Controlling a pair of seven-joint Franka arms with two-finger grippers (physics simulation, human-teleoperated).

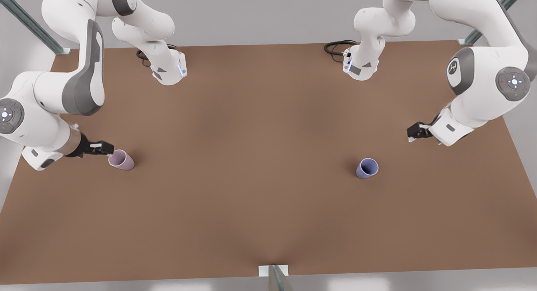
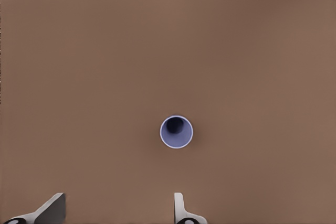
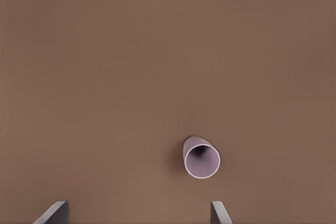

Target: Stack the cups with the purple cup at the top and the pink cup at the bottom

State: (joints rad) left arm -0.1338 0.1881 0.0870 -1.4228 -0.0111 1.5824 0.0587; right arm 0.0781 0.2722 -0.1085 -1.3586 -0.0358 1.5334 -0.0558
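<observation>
Both cups stand upright and well apart on the brown table [image 1: 268,114]. The pink cup [image 1: 121,160] sits toward the front view's left, with the right end effector [image 1: 102,148] just beside it, fingers spread wide and holding nothing. The purple cup [image 1: 367,168] sits toward the front view's right; the left end effector [image 1: 415,132] hovers near it, also wide open and empty. Stacking hasn't begun. I'd judge the next move calls for descending around the purple cup and gripping it.
</observation>
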